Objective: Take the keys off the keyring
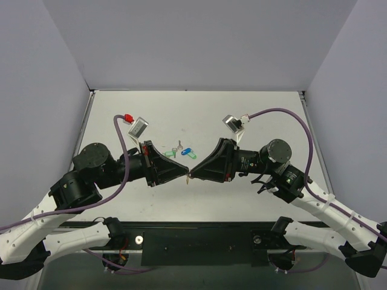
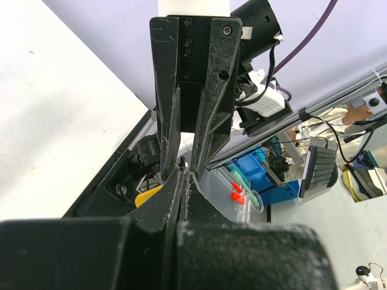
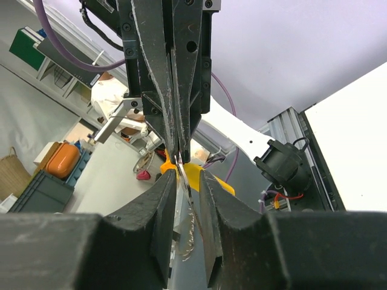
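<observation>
At centre frame I have the left claw [image 1: 185,174] pinched shut on the keyring [image 3: 195,175], tip-to-tip with the right claw [image 1: 194,175], the keys [image 3: 188,232] lying lengthwise between its fingers, grip unconfirmed.
</observation>
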Available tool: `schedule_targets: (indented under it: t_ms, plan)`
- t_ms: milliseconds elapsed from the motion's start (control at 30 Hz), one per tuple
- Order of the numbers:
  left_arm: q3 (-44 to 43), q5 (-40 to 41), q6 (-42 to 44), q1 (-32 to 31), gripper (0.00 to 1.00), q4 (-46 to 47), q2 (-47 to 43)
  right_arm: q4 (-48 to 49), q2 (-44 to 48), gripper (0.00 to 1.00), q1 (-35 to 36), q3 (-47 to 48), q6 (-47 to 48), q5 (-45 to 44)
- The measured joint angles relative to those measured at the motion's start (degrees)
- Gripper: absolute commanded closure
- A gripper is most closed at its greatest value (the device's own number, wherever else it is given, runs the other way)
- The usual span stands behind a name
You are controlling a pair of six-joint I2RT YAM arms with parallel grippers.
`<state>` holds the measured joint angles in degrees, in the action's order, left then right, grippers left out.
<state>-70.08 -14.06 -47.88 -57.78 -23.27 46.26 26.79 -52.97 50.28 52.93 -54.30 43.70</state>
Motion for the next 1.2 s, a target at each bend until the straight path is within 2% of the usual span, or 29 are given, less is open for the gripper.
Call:
schedule_targets:
  t_ms: [133, 367, 500, 533, 567, 633, 700, 800, 1033, 1200]
  plan:
    - [0.28, 0.37, -0.15, 0.00, 1.00, 0.22, -0.04, 0.11, -0.44, 0.85, 0.04, 0.00, -0.17, 0.00]
    - [0.85, 1.14, -0.55, 0.02, 1.00, 0.37, -0.13, 0.59, -0.83, 1.00, 0.07, 0.00, -0.35, 0.02]
    - [0.96, 1.66, -0.76, 0.02, 0.99, 0.37, -0.33, 0.92, -0.81, 1.00, 0.07, 0.00, -0.57, 0.04]
    - [1.01, 1.66, -0.76, 0.00, 0.83, 0.35, -0.37, 0.94, -0.81, 1.00, 0.07, 0.00, -0.57, 0.02]
    - [1.01, 1.64, -0.74, 0.00, 0.74, 0.31, -0.44, 0.94, -0.81, 1.00, 0.07, 0.00, -0.57, 0.02]
    - [1.01, 1.64, -0.20, 0.00, 0.49, 0.07, -0.48, 0.94, -0.81, 1.00, 0.09, 0.00, -0.57, 0.11]
    - [0.96, 1.70, 0.57, 0.00, 0.42, -0.83, -0.63, 0.85, -0.81, 1.00, 0.11, 0.00, -0.52, 0.26]
    - [-0.04, 1.92, 1.27, 0.00, 0.42, -3.72, -0.72, -0.15, -0.81, 1.00, 0.11, 0.00, 0.00, 0.87]
    - [-6.34, 0.90, 4.46, 0.02, 0.50, -9.22, 0.72, -5.31, -0.81, 1.00, 0.20, 0.92, 1.99, 3.65]
    - [-8.96, -3.13, 6.45, 0.02, 0.49, -10.54, 2.91, -7.74, -0.81, 1.00, 0.46, 3.15, 3.45, 5.42]
